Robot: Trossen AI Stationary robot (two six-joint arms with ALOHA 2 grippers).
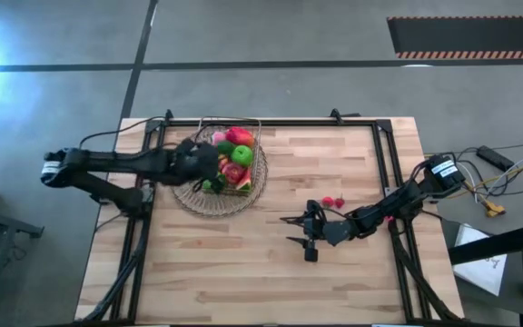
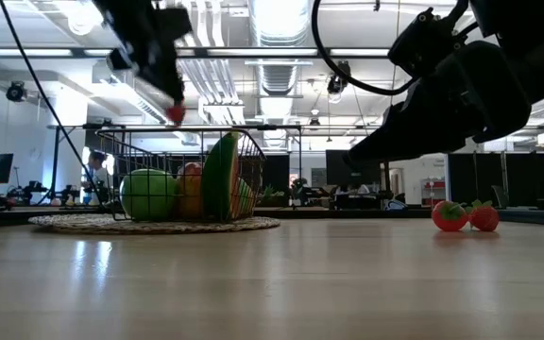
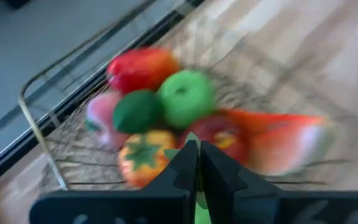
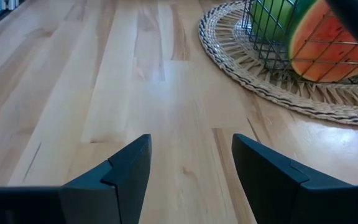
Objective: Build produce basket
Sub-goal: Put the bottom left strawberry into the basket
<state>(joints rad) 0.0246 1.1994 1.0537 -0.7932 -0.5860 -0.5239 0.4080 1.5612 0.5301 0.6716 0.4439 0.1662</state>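
The left claw [image 1: 209, 174] hangs over the basket [image 1: 254, 136], which stands on a woven mat [image 1: 189, 202] at the far left of the surface [image 1: 243, 263]. Its fingers are pressed shut; the low view shows something small and red at their tips, seemingly a berry held above the heap for dropping in. Inside lie a green apple [image 3: 187, 98], a watermelon slice [image 4: 323, 43] and other produce. The right claw [image 1: 300, 230] waits mid-surface, half open and empty, just beside two red berries [image 1: 333, 201] not yet gathered.
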